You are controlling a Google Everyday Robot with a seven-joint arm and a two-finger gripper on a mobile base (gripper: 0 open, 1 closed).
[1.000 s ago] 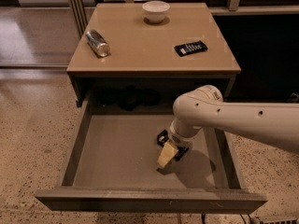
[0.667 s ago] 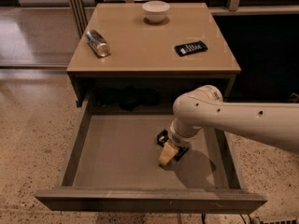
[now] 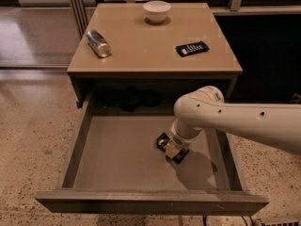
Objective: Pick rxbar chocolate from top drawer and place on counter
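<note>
The top drawer [image 3: 80, 145] is pulled wide open, showing its plain grey floor. My gripper [image 3: 172, 149] is down inside it, right of the middle, at the end of the white arm [image 3: 197, 112]. A small black flat bar, apparently the rxbar chocolate [image 3: 163, 140], lies on the drawer floor right under the gripper, its ends sticking out at the upper left and lower right. The arm hides most of it. The tan counter [image 3: 141, 51] is above the drawer.
On the counter are a white bowl [image 3: 157, 10] at the back, a silver can [image 3: 98, 43] lying on its side at the left, and a dark bar with white lettering [image 3: 192, 48] at the right. A speckled floor surrounds the cabinet.
The gripper tip has sunk slightly lower onto the black bar in the drawer; its fingers have closed in on the bar. The arm has barely moved.
</note>
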